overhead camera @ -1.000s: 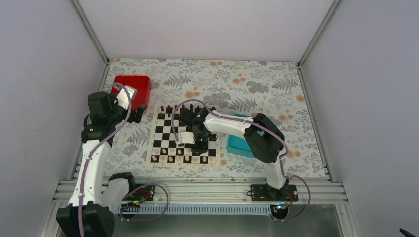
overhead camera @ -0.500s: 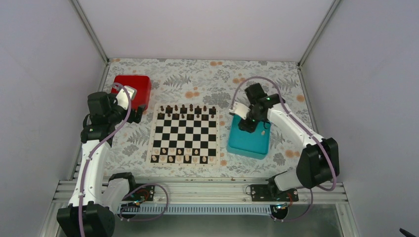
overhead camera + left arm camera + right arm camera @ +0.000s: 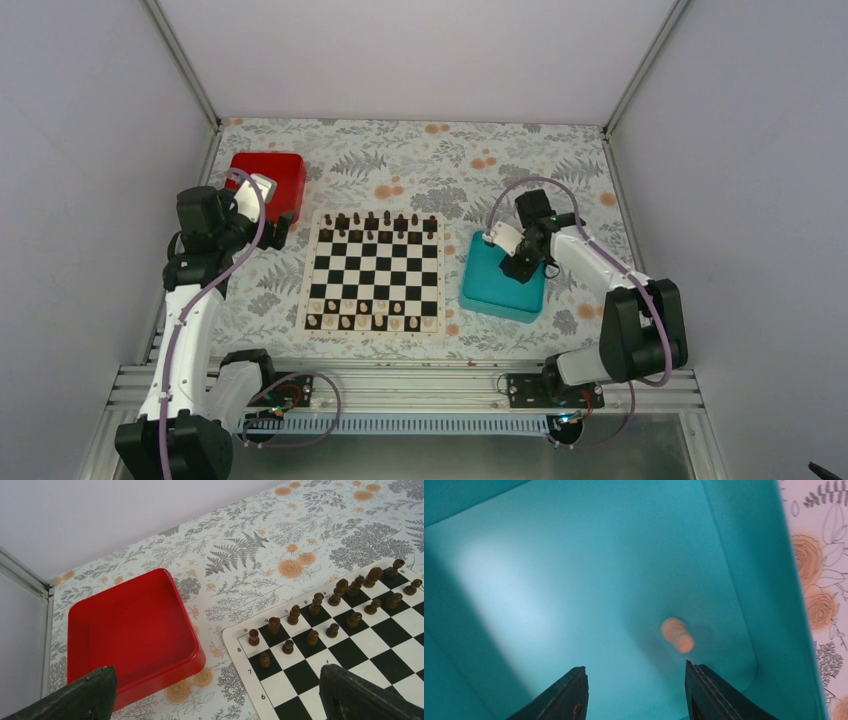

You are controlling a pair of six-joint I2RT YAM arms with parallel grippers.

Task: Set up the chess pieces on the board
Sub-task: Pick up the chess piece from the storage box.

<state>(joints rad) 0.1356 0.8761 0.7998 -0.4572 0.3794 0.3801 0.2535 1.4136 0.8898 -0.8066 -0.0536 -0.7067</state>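
R gripper (image 3: 635, 667) spread over pale piece (image 3: 677, 634), teal bin (image 3: 744, 570) walls close round.

Right claw (image 3: 635, 666) is low over the teal bin (image 3: 749, 570), jaws apart. Bin floor ahead is bare except one pale piece (image 3: 677, 635), blurred, just ahead of the gap and nearer the right finger. Bin wall rises close on the claw's right, and another wall runs far ahead-left.

Left claw (image 3: 215, 670) is wide open above the counter (image 3: 240, 595). Red tray (image 3: 130, 625) ahead-left, raised rim all round. Chessboard (image 3: 380, 665) ahead-right, with dark pieces (image 3: 315, 605) in two rows along its far edge, gaps tight. A bare counter strip between tray and board lies straight ahead.
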